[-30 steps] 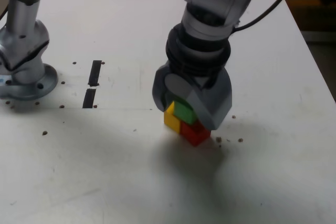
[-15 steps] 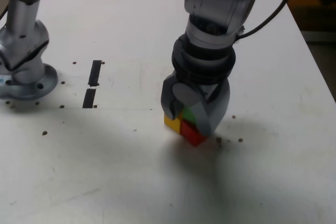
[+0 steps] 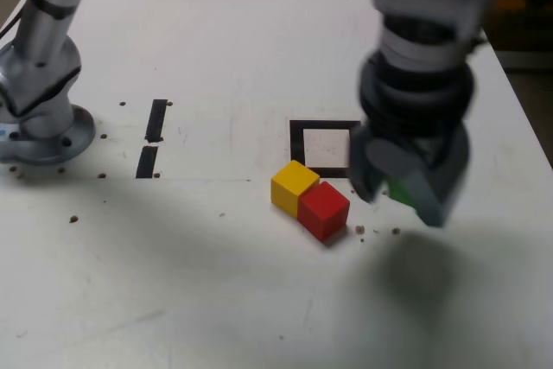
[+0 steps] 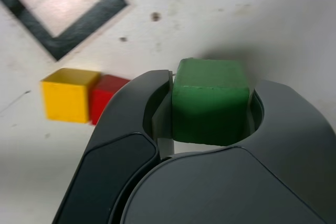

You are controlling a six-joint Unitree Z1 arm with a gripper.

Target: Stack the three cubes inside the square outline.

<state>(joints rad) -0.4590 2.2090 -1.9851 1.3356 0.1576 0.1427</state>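
A white table point(image 3: 216, 300) with small dark specks, dim floor point(image 3: 531, 101) beyond its edge

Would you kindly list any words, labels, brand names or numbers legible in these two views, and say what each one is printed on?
None: no legible text in either view.
The small matte green cube, yellow cube and red cube have plain faces.
The black-bordered square outline and two short black tape strips are unlettered marks.
The dark grey gripper shows no logo.
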